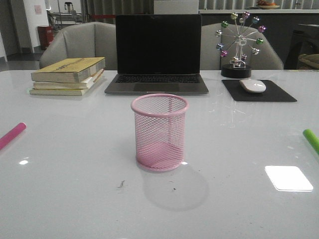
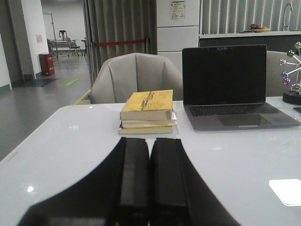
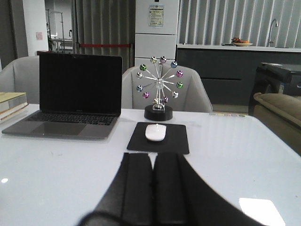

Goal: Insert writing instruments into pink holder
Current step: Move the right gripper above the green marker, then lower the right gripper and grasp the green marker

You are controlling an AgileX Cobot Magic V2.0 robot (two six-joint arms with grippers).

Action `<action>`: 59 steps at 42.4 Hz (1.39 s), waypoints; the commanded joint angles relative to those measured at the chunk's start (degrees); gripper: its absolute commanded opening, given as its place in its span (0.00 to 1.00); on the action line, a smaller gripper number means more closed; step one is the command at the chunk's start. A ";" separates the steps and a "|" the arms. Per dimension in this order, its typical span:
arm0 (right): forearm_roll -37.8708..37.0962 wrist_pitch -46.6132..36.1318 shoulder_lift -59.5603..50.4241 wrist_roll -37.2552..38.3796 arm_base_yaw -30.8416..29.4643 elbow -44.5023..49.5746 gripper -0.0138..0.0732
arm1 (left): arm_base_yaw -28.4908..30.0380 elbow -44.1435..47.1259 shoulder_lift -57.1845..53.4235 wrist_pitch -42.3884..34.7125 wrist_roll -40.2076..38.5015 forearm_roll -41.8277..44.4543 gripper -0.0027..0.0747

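Both sets of jaws are pressed together with nothing between them: the left gripper [image 2: 150,181] shows its two black fingers side by side at the bottom centre of the left wrist view, and the right gripper [image 3: 153,188] looks the same at the bottom centre of the right wrist view. Neither arm appears in the front view. There, the pink holder [image 1: 160,132] stands upright at the centre of the frame on the glossy white table [image 1: 75,189], and it looks empty through the mesh. A pink-red marker [image 1: 12,135] lies at the far left edge, well apart from the holder, and a lime green marker [image 1: 311,140] lies at the far right edge, partly cut off. Toward the top of the frame sit a stack of books [image 1: 69,75] at upper left, an open laptop [image 1: 158,54] at top centre, and a white mouse [image 1: 253,85] on a black pad [image 1: 279,92] at upper right, behind it a ball ornament [image 1: 239,45].
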 commanded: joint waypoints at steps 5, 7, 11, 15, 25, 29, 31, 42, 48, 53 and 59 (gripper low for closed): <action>0.20 2.59 -0.23 -0.55 0.10 -15.57 0.22 | -0.33 -13.01 0.19 -4.16 -0.65 -0.46 0.15; 0.20 5.07 0.80 -0.55 0.10 -19.47 0.22 | -0.33 -17.06 1.45 -2.01 -0.65 -0.46 0.15; 0.20 8.88 4.18 -0.55 0.10 -26.23 0.22 | -0.33 -25.41 5.12 2.65 -0.65 -0.46 0.15; 0.20 12.65 8.02 -0.55 0.10 -32.01 0.22 | -0.33 -32.88 9.87 7.87 -0.65 -0.46 0.15; 0.26 25.30 17.53 -0.55 0.10 -40.23 0.22 | -0.33 -45.33 22.84 24.25 -0.65 -0.46 0.15; 0.30 30.80 20.83 -0.55 0.10 -40.11 0.22 | -0.33 -45.46 26.53 28.67 -0.65 -0.46 0.15; 0.30 34.28 22.45 -0.55 0.10 -40.11 0.22 | -0.33 -45.46 28.42 31.28 -0.65 -0.46 0.15; 0.30 44.13 31.36 -0.55 0.10 -40.04 0.22 | -0.33 -44.33 37.63 38.88 -0.65 -0.58 0.15; 0.30 44.55 35.39 -0.55 0.10 -40.04 0.22 | -0.33 -44.33 42.11 39.88 -0.65 -0.86 0.15; 0.30 45.89 39.16 -0.55 0.10 -40.04 0.27 | -0.33 -44.33 45.03 38.92 -0.65 -0.86 0.22; 0.30 46.39 44.00 -0.55 0.10 -40.04 0.58 | -1.45 -44.33 45.96 37.22 1.24 -4.26 0.57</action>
